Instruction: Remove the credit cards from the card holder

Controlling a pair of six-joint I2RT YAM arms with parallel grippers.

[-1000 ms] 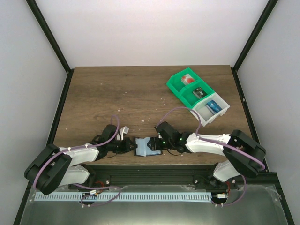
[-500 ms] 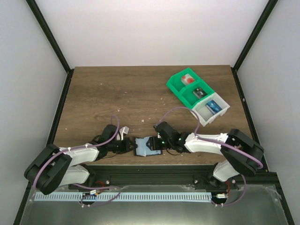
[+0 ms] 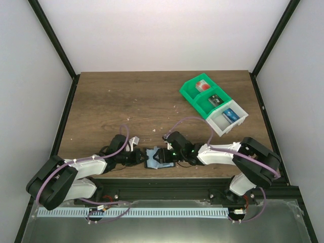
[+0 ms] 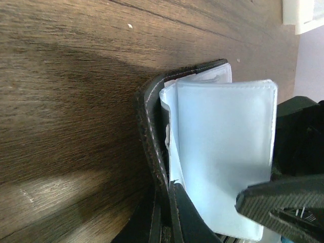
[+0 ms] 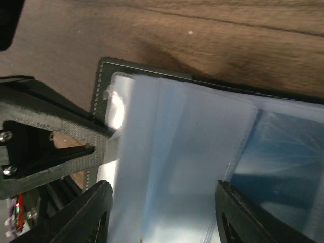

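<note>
Black left gripper [image 3: 142,158]: jaws pinched on the card holder [image 3: 158,161] at its 9 o'clock edge; arm low, elbow bent
right gripper [image 3: 168,153]: jaws spread over its clear sleeves [image 5: 192,152] from 3 o'clock; arm low, elbow bent
card holder: open, at table [image 3: 116,101] 6 o'clock edge

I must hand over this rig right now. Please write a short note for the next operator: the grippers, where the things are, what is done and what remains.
Grippers: the left gripper is shut on the left edge of the card holder. The right gripper is open, with its jaws on either side of the clear sleeves and gripping nothing.
Things: the holder lies opened at the near edge of the table, between the two arms. The credit cards show only as blue through a sleeve; how many there are cannot be told.
Done: holder opened and held.
Left: no card is out yet, so pull every card out.
</note>
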